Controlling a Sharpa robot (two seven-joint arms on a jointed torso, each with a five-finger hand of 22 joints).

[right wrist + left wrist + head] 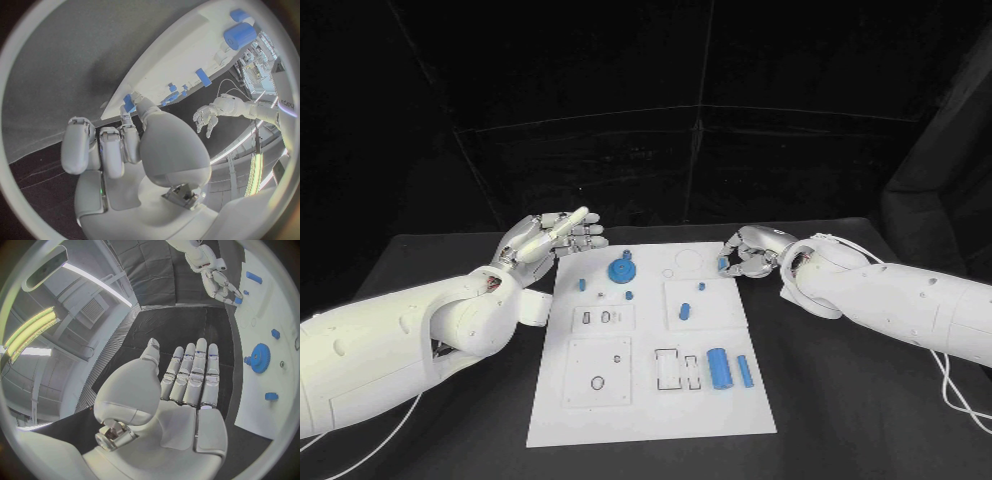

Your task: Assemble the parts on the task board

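At the far right edge of the white task board (pixel 653 400), my right hand (pixel 754 250) pinches a small blue part (pixel 730 266). Near the far left corner lies a blue gear (pixel 622 269); beyond that edge my left hand (pixel 553 238) hovers, fingers straight and together, holding nothing.

Bare table (pixel 444 270) flanks task board (pixel 646 415); blue gear (pixel 622 269) lies flat near the far edge.
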